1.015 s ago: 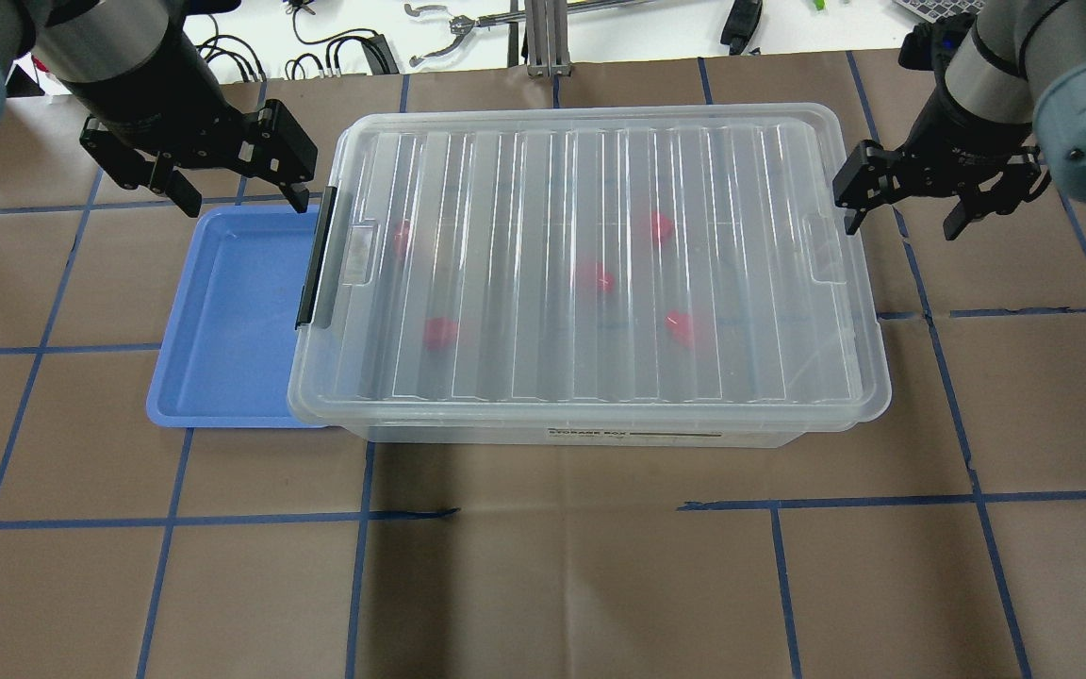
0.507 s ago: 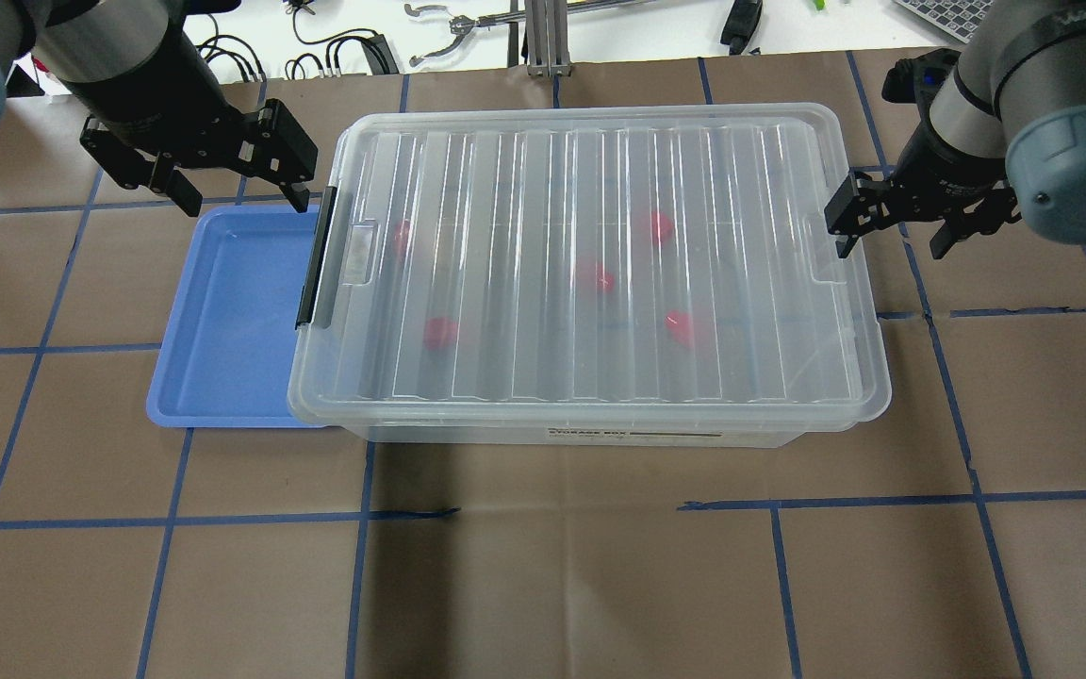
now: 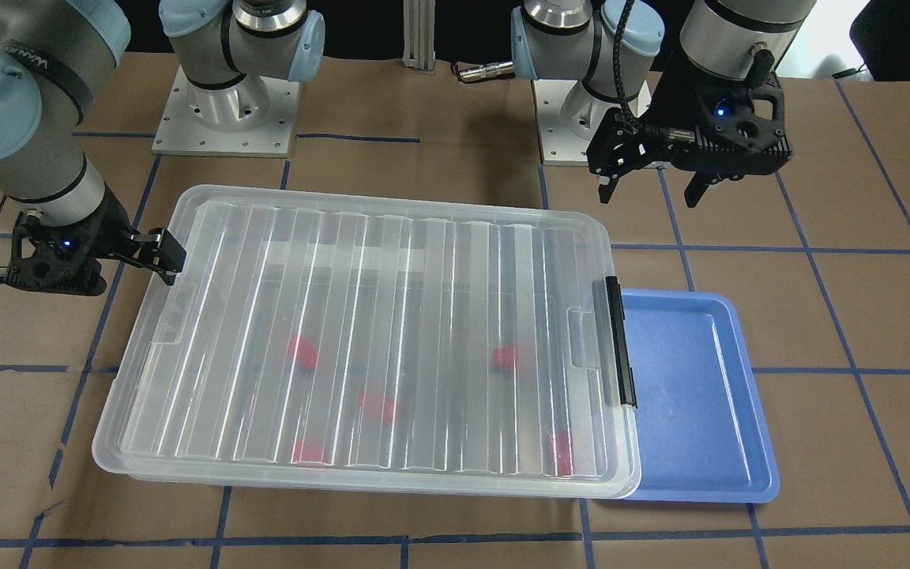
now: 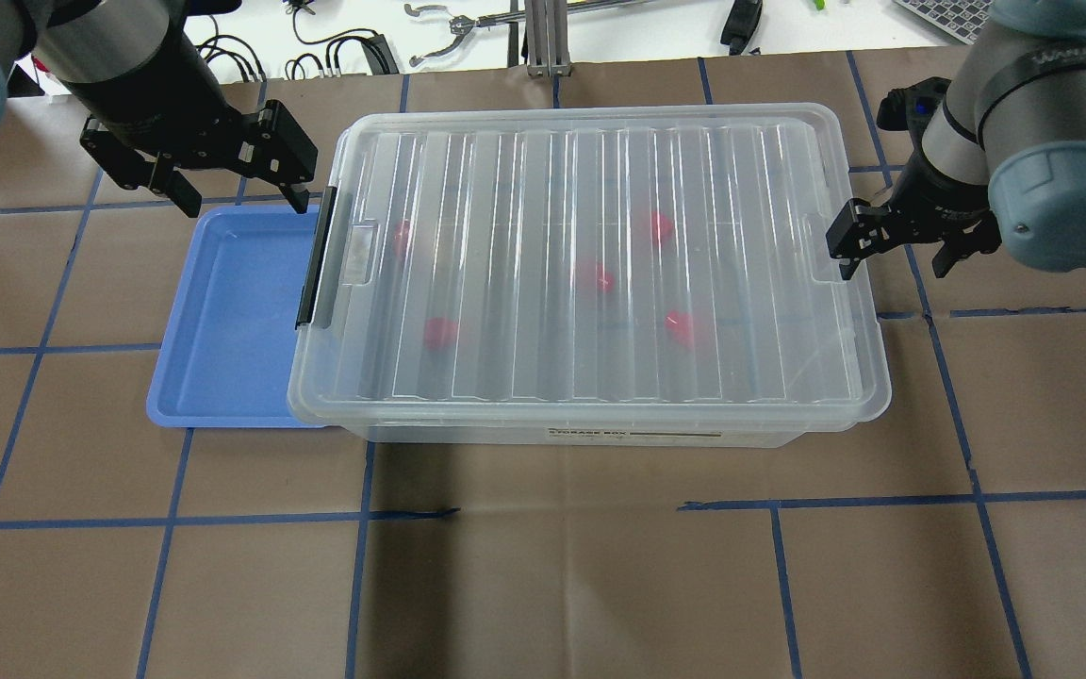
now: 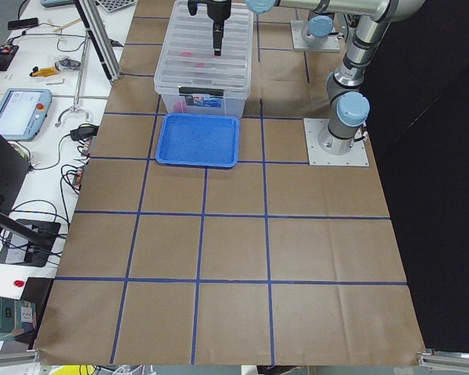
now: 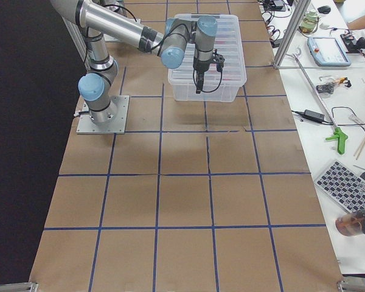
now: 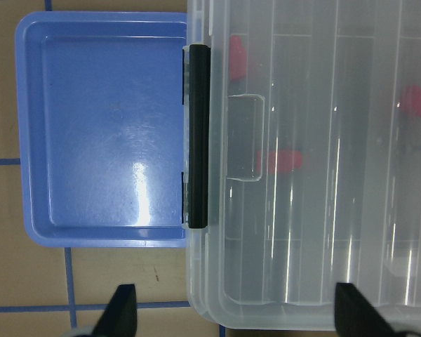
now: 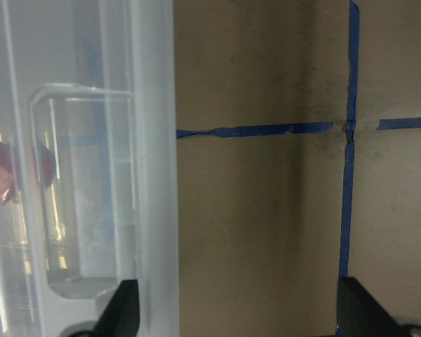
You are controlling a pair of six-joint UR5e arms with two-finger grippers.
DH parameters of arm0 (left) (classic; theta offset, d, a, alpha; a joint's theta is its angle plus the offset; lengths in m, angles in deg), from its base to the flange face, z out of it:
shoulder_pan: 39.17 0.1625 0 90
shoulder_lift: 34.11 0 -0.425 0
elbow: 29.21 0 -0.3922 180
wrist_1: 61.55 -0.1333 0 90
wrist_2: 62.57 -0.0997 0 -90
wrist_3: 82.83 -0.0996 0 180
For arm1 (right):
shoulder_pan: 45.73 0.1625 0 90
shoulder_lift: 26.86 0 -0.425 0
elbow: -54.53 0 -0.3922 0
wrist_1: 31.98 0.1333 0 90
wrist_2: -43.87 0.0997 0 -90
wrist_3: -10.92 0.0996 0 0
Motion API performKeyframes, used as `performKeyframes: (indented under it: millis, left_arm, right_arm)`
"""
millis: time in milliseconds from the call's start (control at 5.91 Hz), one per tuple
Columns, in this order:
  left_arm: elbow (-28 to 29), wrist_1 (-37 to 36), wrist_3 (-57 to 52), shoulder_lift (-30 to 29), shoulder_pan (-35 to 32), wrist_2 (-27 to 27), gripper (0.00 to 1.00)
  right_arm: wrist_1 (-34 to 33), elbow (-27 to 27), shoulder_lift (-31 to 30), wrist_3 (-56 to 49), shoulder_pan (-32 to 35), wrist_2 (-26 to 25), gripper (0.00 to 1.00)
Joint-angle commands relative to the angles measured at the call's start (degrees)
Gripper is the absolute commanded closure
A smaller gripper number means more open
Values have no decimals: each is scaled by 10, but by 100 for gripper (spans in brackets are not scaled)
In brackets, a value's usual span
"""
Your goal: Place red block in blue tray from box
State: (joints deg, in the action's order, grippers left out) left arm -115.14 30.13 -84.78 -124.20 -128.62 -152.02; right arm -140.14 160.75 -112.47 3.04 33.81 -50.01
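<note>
The box point(image 4: 524, 189) is a clear bin with its ribbed lid shut and a black latch point(image 4: 315, 269) on its left end. Several red blocks point(image 4: 440, 332) show blurred through the lid, also in the front-facing view point(image 3: 302, 351). The blue tray point(image 4: 232, 311) lies empty against the latch end, its edge under the box's rim. My left gripper point(image 4: 246, 201) is open and empty above the tray's far end; its wrist view shows the latch point(image 7: 198, 137) below. My right gripper point(image 4: 894, 267) is open and empty at the box's right end, one finger point(image 8: 123, 312) over the lid's rim.
Brown paper with a blue tape grid covers the table. Cables and hand tools point(image 4: 453, 28) lie on the white bench beyond the far edge. The two arm base plates point(image 3: 222, 118) stand behind the box.
My right gripper has moved toward the near side along the box's right end and dropped closer to the lid's rim. The left gripper, box and tray have not moved.
</note>
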Motion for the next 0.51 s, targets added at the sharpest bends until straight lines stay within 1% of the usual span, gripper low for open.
performKeyframes:
  millis: [0, 169, 338]
  left_arm:
    - [0, 1, 0, 0, 1, 1, 2]
    - [1, 0, 0, 0, 1, 1, 2]
    - [0, 0, 0, 0, 0, 1, 2]
  right_arm:
    - [-8, 5, 0, -5, -2, -1, 0]
    - [-28, 6, 0, -41, -12, -2, 0]
    - [-30, 6, 0, -50, -29, -1, 0]
